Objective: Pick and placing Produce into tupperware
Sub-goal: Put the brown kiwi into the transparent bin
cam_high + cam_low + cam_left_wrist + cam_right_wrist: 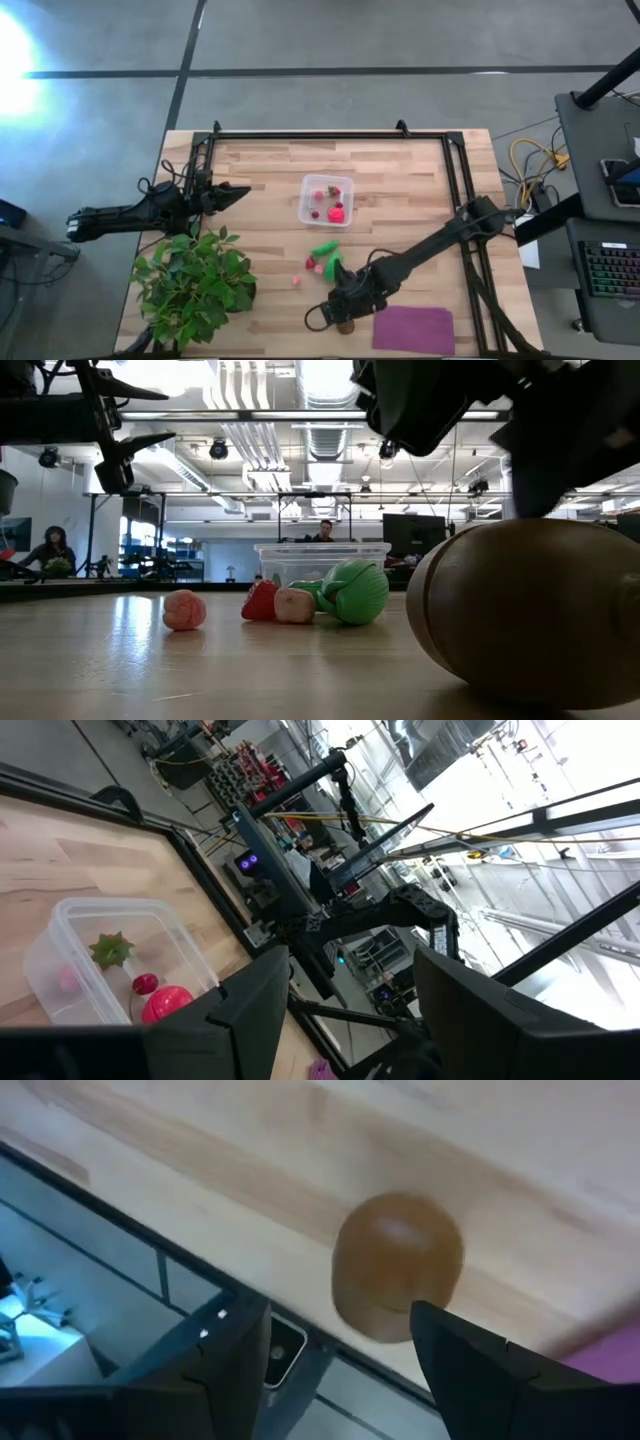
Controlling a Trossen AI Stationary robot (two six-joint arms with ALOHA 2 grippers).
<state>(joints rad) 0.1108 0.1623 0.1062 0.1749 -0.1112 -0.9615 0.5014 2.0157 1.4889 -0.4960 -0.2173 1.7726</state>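
Observation:
A brown kiwi-like ball [347,325] rests on the table near its near edge; it also shows in the low view [535,615] and the right wrist view [398,1265]. My right gripper [340,1365] is open just above the ball, which shows ahead of its spread fingers, apart from them. Two green pieces [328,256] and small red and pink pieces [260,601] lie on the table between the ball and the clear tupperware [327,200]. The tupperware holds several red and pink pieces [165,1003]. My left gripper [238,192] is open and empty, left of the tupperware.
A leafy green plant [195,285] stands at the near left corner. A flat purple mat [413,329] lies right of the ball at the near edge. A black frame [330,134] runs along the far and right sides. Bare wood lies around the tupperware.

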